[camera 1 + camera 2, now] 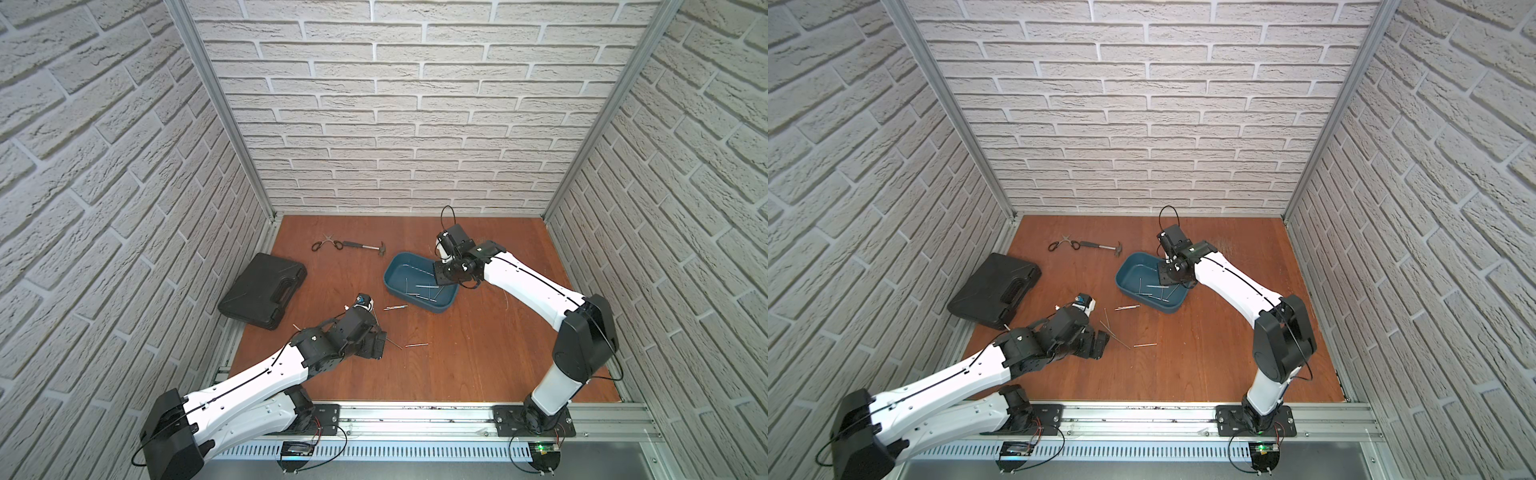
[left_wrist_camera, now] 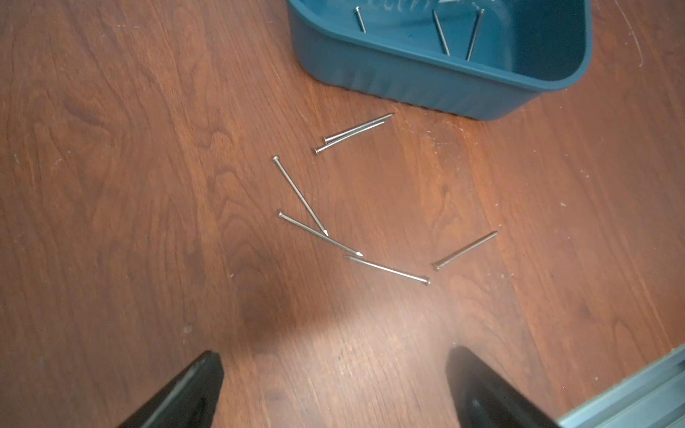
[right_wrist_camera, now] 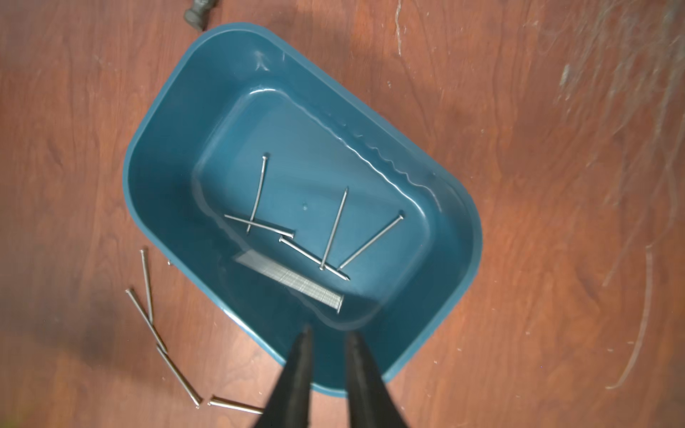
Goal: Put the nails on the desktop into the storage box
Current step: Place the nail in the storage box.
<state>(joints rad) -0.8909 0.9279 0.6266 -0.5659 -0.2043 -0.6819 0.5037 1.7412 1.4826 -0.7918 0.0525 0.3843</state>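
Nails (image 3: pixel 335 228), five in number, lie loose on the floor of the storage box (image 3: pixel 155 192), some crossing, below a just-released nail still falling. Six more nails (image 2: pixel 300 196) lie on the bench (image 2: pixel 111 185) near the box's outer wall, two of them side by side and touching. Right pincer (image 3: pixel 329 331): positioned over the box's inner wall, fingers slightly parted, nothing between them. Left pincer (image 2: pixel 333 354): positioned over bare bench short of the loose nails, fingers spread wide, empty. Hammer (image 1: pixel 365 248), scissors (image 1: pixel 326 245) and black case (image 1: pixel 264 291) lie elsewhere on the bench.
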